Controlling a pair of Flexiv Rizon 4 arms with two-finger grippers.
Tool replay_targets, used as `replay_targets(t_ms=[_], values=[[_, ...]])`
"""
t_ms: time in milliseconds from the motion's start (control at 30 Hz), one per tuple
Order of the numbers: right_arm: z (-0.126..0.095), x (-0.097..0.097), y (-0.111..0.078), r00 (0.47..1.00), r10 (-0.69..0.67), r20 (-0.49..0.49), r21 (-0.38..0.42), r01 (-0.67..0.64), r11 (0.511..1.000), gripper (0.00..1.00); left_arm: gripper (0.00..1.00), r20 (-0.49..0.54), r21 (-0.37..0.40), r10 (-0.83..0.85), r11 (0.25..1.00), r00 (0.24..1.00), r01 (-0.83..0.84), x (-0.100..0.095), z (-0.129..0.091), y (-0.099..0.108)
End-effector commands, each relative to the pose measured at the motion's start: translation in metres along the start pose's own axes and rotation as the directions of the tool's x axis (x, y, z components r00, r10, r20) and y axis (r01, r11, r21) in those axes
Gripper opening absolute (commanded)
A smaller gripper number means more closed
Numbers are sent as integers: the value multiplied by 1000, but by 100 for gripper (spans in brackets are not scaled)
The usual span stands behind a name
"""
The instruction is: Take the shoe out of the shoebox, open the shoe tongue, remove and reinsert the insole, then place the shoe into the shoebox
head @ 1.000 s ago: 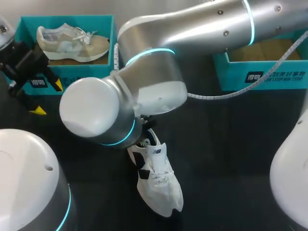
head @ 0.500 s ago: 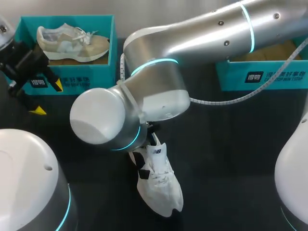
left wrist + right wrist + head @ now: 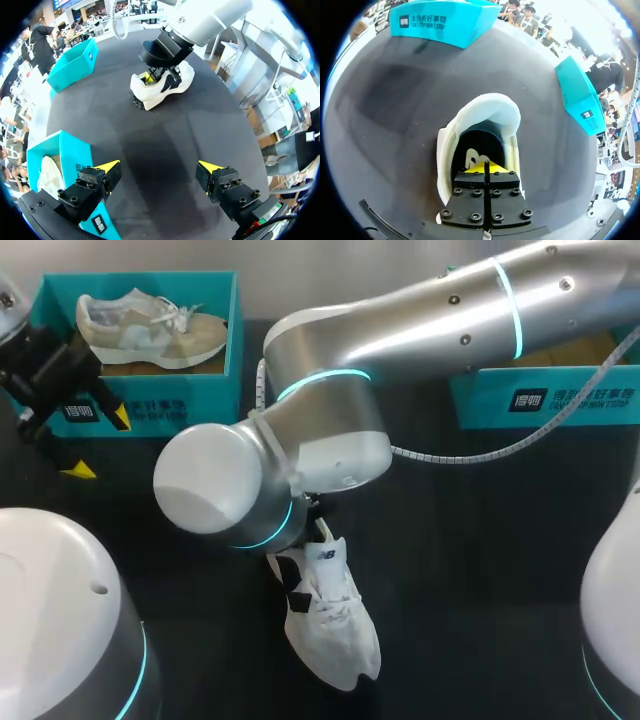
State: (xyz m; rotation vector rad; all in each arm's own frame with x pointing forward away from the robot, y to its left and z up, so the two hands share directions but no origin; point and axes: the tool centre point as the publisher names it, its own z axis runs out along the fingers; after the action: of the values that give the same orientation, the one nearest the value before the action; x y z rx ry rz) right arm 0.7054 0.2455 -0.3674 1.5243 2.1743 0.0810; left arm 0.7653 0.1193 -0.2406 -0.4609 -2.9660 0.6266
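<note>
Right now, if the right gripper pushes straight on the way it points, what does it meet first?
Most likely the dark insole inside the white shoe: the right gripper points down into its opening. How far off the insole is, I cannot tell.

White print (image 3: 125, 410) on shoebox (image 3: 205, 412), logo (image 3: 326, 555) on shoe (image 3: 335, 635)

Shoe (image 3: 335, 625) on table (image 3: 480, 570), left shoebox (image 3: 150, 410) and right shoebox (image 3: 560, 400) behind it
</note>
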Motion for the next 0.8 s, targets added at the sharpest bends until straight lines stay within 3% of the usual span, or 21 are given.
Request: replay_targets(t_ms=[33,167,467,800], values=[[-27,2,-3,997,10,78,-13,-9,1000,0,100,1,-3,0,1000,1000,0,1,-1,0],[-29,0,-3,994,-18,112,10,17,1000,0,100,1,-3,0,1000,1000,0,1,-1,0],[12,0,-13,995,-17,99,106,6,994,0,100,1,-3,0,1000,1000,0,1,-1,0],[24,2,-16,998,10,59,116,-17,993,0,100,1,-3,0,1000,1000,0,1,-1,0]])
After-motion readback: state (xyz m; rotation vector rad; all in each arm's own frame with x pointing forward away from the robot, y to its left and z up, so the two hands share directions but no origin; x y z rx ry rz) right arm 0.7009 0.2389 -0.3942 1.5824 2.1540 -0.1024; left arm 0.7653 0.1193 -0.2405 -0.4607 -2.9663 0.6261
